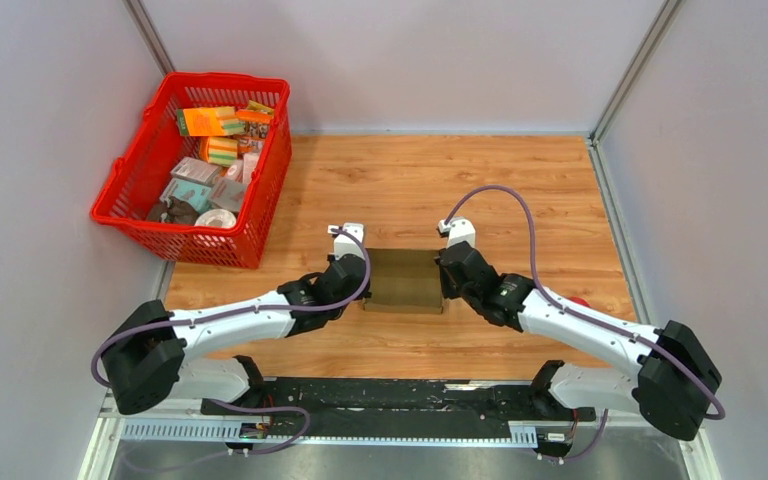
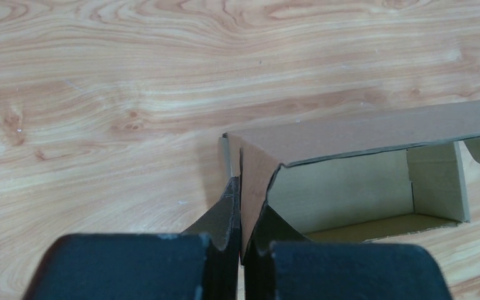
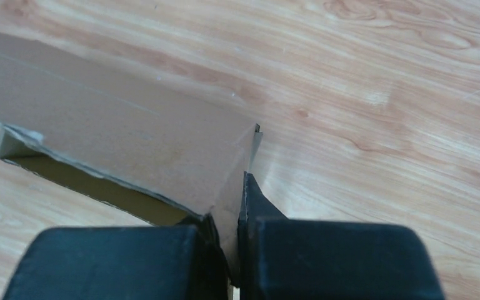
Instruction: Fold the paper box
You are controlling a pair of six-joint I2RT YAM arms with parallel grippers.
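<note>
**A:** Start from overhead. Where is the box?

**B:** The brown cardboard box sits on the wooden table, in the middle and just beyond the arm bases. The left gripper is at its left end and the right gripper at its right end. A red plastic basket full of small packets stands well apart at the far left.

**A:** And the left wrist view?

**B:** The fingers are pinched tight on the box's left end wall, with the card sandwiched between them. Past them, the hollow inside of the box shows beneath a long panel. A small flap stands at the far end.

**A:** The right wrist?

**B:** It mirrors the left. Its fingers are clamped on the right end wall, close to the corner. The long panel's free edge looks slightly ragged.

**A:** So what could go wrong from here?

**B:** As I judge it, both holds are on thin single walls. If the arms move unevenly, or one pulls outward, a wall could buckle, crease in the wrong place or tear at the corner. The grips are narrow, so the card might slide out. If either lets go, the other arm could drag the box, which would skid or twist on the smooth wood.
</note>
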